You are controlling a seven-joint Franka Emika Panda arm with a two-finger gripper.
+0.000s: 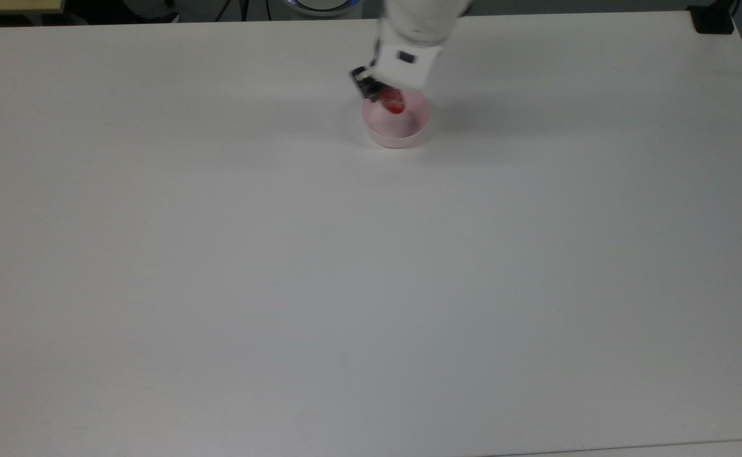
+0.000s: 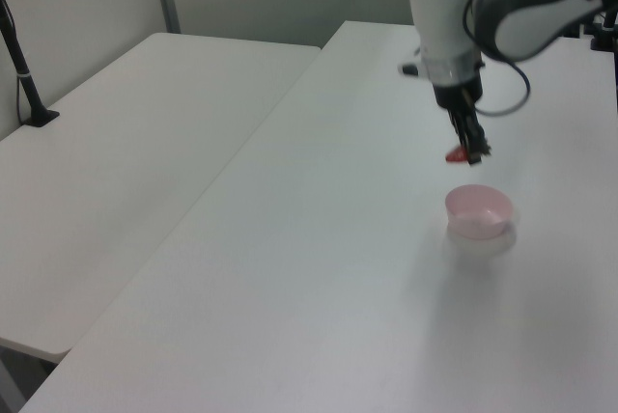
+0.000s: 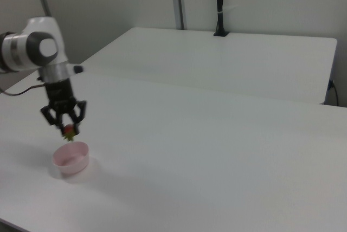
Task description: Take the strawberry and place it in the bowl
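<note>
The carry is nearly done and the release is the step in hand; the gripper [image 1: 388, 96] is clamped on the strawberry [image 1: 395, 101], which hangs in the air just above the bowl [image 1: 396, 130], clear of its rim in the left view and in the right view; in the top view the fruit lies over the far half of the bowl's opening, and in the left view it hangs over the left part of the rim, so I judge it not quite centred; the bowl itself sits toward the far edge of the white table [image 1: 345, 285], and what shows of its pale pink floor is bare; the next move, as I judge it, calls for a small shift toward the bowl's middle, a short descent, then opening the fingers so the strawberry drops inside rather than glancing off the rim.
</note>
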